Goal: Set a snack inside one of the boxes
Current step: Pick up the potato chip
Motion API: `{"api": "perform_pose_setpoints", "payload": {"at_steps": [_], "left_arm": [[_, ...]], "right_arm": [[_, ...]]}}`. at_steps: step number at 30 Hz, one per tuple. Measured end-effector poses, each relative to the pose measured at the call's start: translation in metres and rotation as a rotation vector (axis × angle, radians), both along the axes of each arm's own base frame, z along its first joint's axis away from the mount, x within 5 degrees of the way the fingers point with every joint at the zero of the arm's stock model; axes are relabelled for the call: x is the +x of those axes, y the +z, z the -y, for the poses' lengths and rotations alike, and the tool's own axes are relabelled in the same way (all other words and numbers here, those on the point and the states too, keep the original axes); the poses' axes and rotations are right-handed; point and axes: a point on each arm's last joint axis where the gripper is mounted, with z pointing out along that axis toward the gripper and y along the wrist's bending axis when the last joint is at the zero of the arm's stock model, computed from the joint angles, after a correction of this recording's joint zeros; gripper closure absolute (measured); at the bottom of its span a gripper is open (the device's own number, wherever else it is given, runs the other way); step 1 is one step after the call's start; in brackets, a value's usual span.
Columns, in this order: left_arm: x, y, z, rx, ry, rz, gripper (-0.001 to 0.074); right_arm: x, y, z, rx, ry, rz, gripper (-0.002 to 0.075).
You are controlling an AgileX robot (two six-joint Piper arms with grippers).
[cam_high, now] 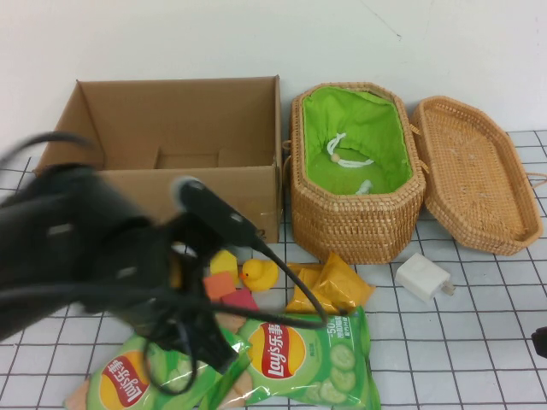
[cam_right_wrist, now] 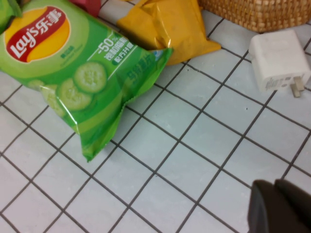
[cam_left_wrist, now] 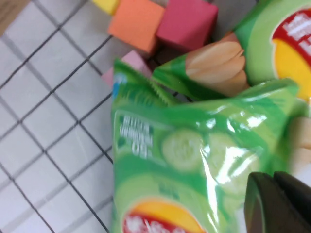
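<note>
Two green Lay's chips bags lie at the table's front: one at the left (cam_high: 128, 380), one to its right (cam_high: 299, 354) (cam_right_wrist: 73, 63). Yellow snack packets (cam_high: 329, 286) (cam_right_wrist: 167, 26) lie in front of the wicker basket (cam_high: 355, 209). An open cardboard box (cam_high: 171, 128) stands at the back left. My left gripper (cam_high: 202, 352) (cam_left_wrist: 273, 180) is raised over the bags, fingers pressed together. My right gripper (cam_high: 540, 342) (cam_right_wrist: 274, 187) hangs shut over bare table at the right edge, holding nothing.
The basket's lid (cam_high: 474, 175) lies open to its right. A white charger (cam_high: 423, 278) (cam_right_wrist: 279, 58), a rubber duck (cam_high: 256, 273) and foam blocks (cam_high: 226, 278) (cam_left_wrist: 163, 22) sit between the boxes and the bags. My left arm hides part of the front left.
</note>
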Motion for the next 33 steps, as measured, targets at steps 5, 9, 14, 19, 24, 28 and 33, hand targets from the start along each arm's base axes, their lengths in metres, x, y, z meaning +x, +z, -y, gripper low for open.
{"api": "perform_pose_setpoints", "payload": {"at_steps": [5,9,14,19,24,28,33], "left_arm": [[-0.042,0.023,-0.029,-0.177,0.194,0.041,0.0736],[-0.067,0.013,-0.047,-0.248,0.319,0.021,0.0736],[-0.077,-0.010,-0.053,-0.225,0.362,-0.034,0.0720],[-0.066,-0.017,-0.040,-0.237,0.156,0.015,0.0487],[-0.041,-0.024,-0.025,-0.155,-0.107,0.195,0.0187],[-0.020,-0.037,-0.015,-0.030,-0.188,0.185,0.0120],[0.008,-0.047,0.005,0.037,-0.202,0.131,0.0107]], "right_arm": [[0.000,0.000,-0.001,0.011,0.001,-0.003,0.0727],[0.000,0.001,-0.002,0.028,-0.002,-0.005,0.0727],[0.000,0.002,-0.003,0.040,0.012,0.004,0.0727],[0.000,0.003,-0.004,0.044,0.027,0.016,0.0727],[0.000,0.003,-0.004,0.031,0.043,0.030,0.0727],[0.000,0.003,-0.004,0.025,0.051,0.038,0.0727],[0.000,0.003,-0.004,0.021,0.056,0.041,0.0727]]}}
